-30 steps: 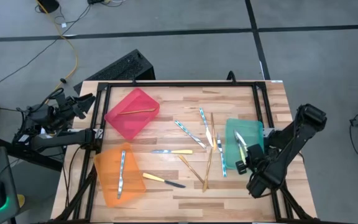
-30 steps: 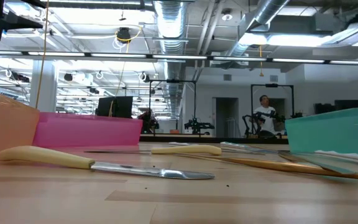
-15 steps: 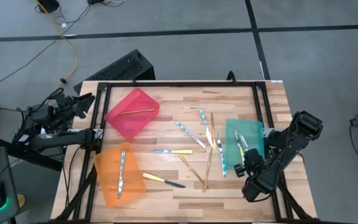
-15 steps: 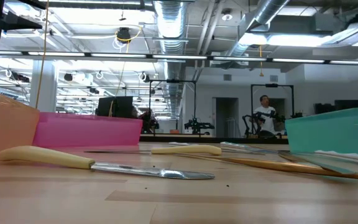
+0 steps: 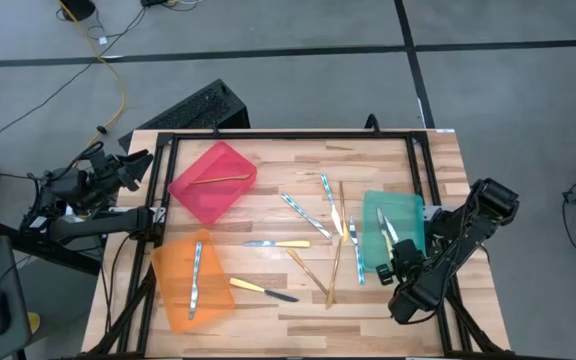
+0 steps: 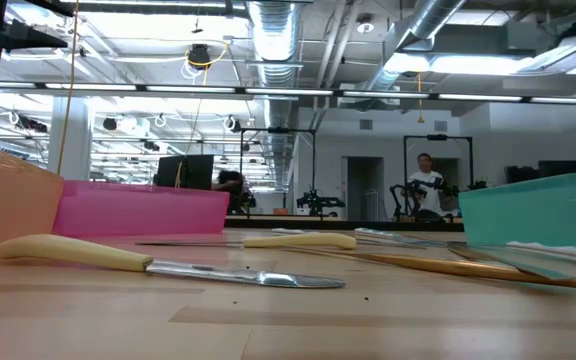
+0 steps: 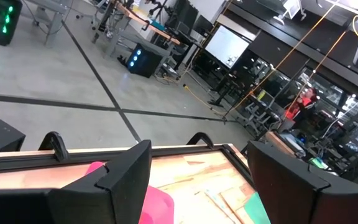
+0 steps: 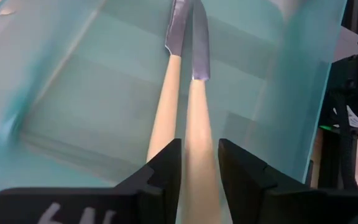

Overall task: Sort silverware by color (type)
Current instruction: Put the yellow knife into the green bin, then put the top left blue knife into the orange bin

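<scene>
My right gripper (image 5: 396, 262) is at the near end of the green bin (image 5: 406, 212), part open around a yellow-handled knife (image 8: 194, 112) whose blade points into the bin. Beside it shows a second like shape (image 8: 166, 93); another knife. My left gripper (image 7: 197, 186) is open and waits off the table's left edge. A gold piece (image 5: 218, 180) lies in the red bin (image 5: 200, 200). A silvery-blue piece (image 5: 196, 275) lies in the orange bin (image 5: 173, 285). Several loose pieces lie flat mid-table, among them yellow-handled knives (image 5: 278, 243) (image 5: 263, 290). My right gripper has the knife's pale yellow handle (image 8: 197, 163) between its two fingers (image 8: 160, 180). The fingers come from the table's near side and lie along the knife, so the blade (image 8: 199, 46) reaches ahead over the bin floor. Whether the knife touches the floor, I cannot tell.
Gold pieces (image 5: 333, 270) (image 5: 343, 205) and silvery-blue pieces (image 5: 303, 213) (image 5: 356, 255) lie between the red bin and the green bin. A black rail frame (image 5: 288, 135) runs round the table's edges. A black computer case lies on the floor beyond the far edge.
My right arm has shifted a little toward the table's near edge and then kept still. The knife has stayed over the green bin.
</scene>
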Controlling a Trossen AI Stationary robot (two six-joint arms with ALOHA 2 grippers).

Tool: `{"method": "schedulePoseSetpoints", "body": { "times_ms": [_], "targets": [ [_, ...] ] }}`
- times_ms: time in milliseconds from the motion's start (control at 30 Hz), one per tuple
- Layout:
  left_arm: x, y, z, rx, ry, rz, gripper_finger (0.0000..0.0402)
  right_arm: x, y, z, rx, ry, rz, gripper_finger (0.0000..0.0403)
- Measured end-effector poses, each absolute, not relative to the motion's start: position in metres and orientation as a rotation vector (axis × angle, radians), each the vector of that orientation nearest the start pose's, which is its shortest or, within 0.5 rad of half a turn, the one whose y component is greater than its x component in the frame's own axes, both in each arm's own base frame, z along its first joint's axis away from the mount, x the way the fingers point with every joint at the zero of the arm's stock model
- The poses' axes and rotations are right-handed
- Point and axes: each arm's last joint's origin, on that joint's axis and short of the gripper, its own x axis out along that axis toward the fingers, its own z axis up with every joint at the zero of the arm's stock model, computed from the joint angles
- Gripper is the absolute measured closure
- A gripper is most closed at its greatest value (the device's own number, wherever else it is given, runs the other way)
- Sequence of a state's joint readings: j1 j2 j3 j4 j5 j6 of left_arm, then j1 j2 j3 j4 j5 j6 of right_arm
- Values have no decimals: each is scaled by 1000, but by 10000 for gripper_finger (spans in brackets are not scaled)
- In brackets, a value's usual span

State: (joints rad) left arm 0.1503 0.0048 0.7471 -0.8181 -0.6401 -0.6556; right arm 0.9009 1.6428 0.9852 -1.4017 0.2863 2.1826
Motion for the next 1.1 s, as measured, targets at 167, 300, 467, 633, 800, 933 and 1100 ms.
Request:
{"method": "schedulePoseSetpoints", "body": {
  "times_ms": [167, 300, 467, 633, 800, 933, 1100],
  "targets": [
    [-16, 15, 308, -602, -186, 784, 155, 146, 171, 180, 482, 1061, -1265, 269],
    [-16, 15, 308, -602, -186, 784, 155, 147, 169, 181, 478, 1062, -1264, 261],
    [-16, 15, 308, -603, -185, 782, 155, 149, 167, 191, 479, 997, -1220, 233],
    [-15, 15, 308, -605, -182, 770, 155, 150, 161, 214, 483, 916, -1146, 209],
    [-15, 14, 307, -604, -165, 756, 155, 154, 156, 247, 477, 736, -999, 206],
    [-15, 14, 306, -603, -160, 758, 155, 165, 152, 275, 436, 564, -868, 212],
    [-15, 14, 306, -602, -160, 758, 155, 191, 150, 306, 296, 371, -751, 215]
  ]
}}
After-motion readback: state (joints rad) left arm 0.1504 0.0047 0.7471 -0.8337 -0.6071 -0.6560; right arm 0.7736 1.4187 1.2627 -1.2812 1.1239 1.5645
